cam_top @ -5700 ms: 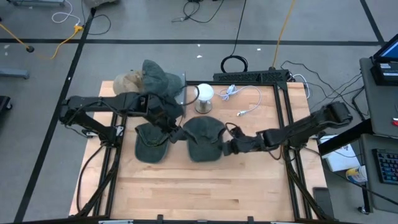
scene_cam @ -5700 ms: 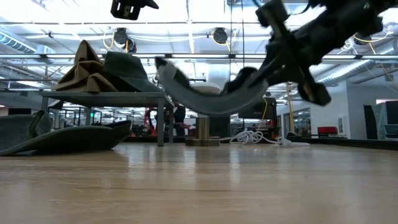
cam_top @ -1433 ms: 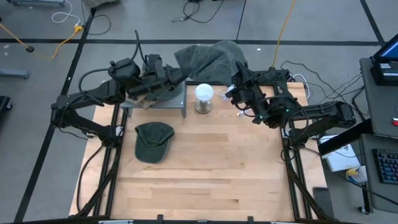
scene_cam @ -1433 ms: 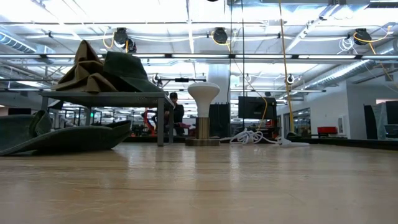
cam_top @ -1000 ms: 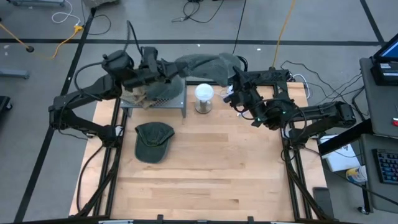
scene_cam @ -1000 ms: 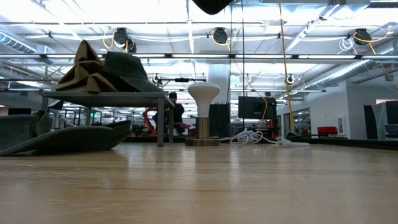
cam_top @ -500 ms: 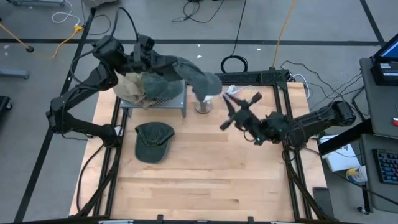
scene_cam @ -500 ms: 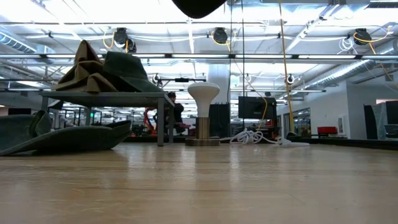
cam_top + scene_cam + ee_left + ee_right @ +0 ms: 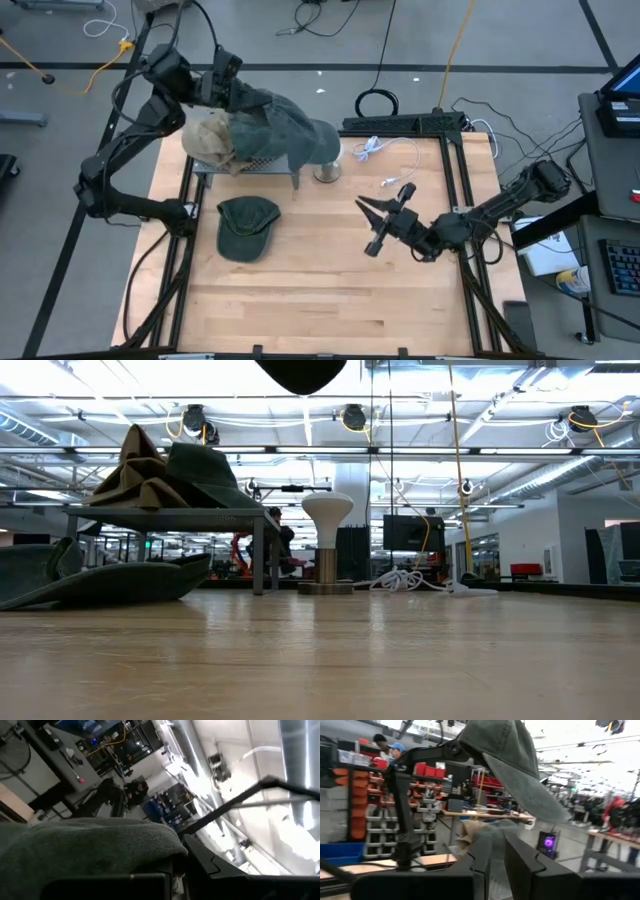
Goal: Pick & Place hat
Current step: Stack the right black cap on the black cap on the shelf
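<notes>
High view: a grey-green hat [image 9: 290,130] hangs in the air at the far left of the table [image 9: 330,290], draped from the left gripper [image 9: 228,90], whose fingers are clamped on the fabric. Its brim droops over the far-side rack [image 9: 250,165] and toward the white lamp [image 9: 326,172] just to the right. From the right wrist view, that same hat [image 9: 515,760] dangles high, brim pointing down.

Counting hats: the held one, a tan hat [image 9: 208,138] on the rack with another green one stacked against it in the low view [image 9: 205,470], and a dark green cap [image 9: 245,225] lying flat on the wood, near side of the rack. That's four.

The right gripper [image 9: 378,222] sits low over the middle-right of the table, well apart from the hat, fingers spread wide and holding nothing.

One white cable [image 9: 395,160] is coiled at the far right. Two people [image 9: 390,745] stand in the room beyond.
</notes>
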{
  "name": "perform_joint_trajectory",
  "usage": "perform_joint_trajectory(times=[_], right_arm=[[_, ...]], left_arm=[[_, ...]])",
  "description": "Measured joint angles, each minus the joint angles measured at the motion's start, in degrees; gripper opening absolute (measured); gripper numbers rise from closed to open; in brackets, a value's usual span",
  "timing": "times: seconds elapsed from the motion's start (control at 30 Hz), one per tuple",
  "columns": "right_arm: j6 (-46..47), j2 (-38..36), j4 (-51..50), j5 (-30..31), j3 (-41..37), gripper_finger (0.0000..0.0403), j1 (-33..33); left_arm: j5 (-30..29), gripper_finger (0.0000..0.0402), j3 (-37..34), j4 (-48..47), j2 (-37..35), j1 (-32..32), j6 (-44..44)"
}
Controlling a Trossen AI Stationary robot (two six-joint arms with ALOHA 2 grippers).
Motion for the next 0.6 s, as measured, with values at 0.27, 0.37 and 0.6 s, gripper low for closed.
perform_joint_trajectory(times=[0.27, 0.37, 0.6], right_arm=[[2.29, 0.02, -0.07, 0.00, -2.56, 0.0036, 1.42], [2.29, 0.02, -0.01, 0.03, -2.95, 0.0036, 1.42], [2.29, 0.02, -0.02, 0.09, -2.99, 0.0034, 1.31]], left_arm=[[9.11, 0.0019, 0.00, 0.02, 0.00, 5.60, 15.43], [9.85, 0.0019, 0.00, 0.02, -0.17, 6.56, 27.50], [10.71, 0.0019, 0.07, -0.03, -1.14, 9.13, 48.22]])
